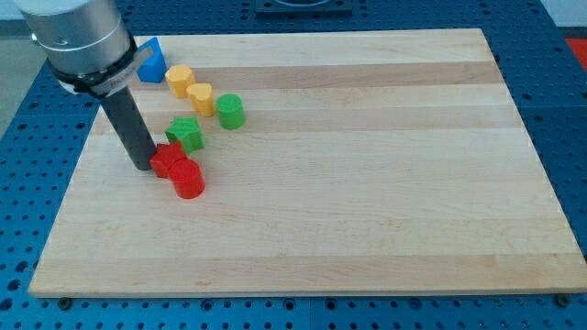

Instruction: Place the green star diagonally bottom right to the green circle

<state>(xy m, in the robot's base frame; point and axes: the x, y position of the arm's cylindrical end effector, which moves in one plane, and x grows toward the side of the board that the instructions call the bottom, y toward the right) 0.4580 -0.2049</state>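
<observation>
The green star (185,133) lies on the wooden board (367,183) at the upper left. The green circle (230,111) stands to its upper right, a short gap apart. My tip (143,165) rests on the board to the lower left of the green star, touching the left side of a red star-like block (167,159). The rod rises up and to the left from there.
A red cylinder (188,179) sits against the red star's lower right. Two yellow blocks (179,80) (200,96) lie above the green star. A blue triangle (150,62) sits near the top left corner, partly behind the arm.
</observation>
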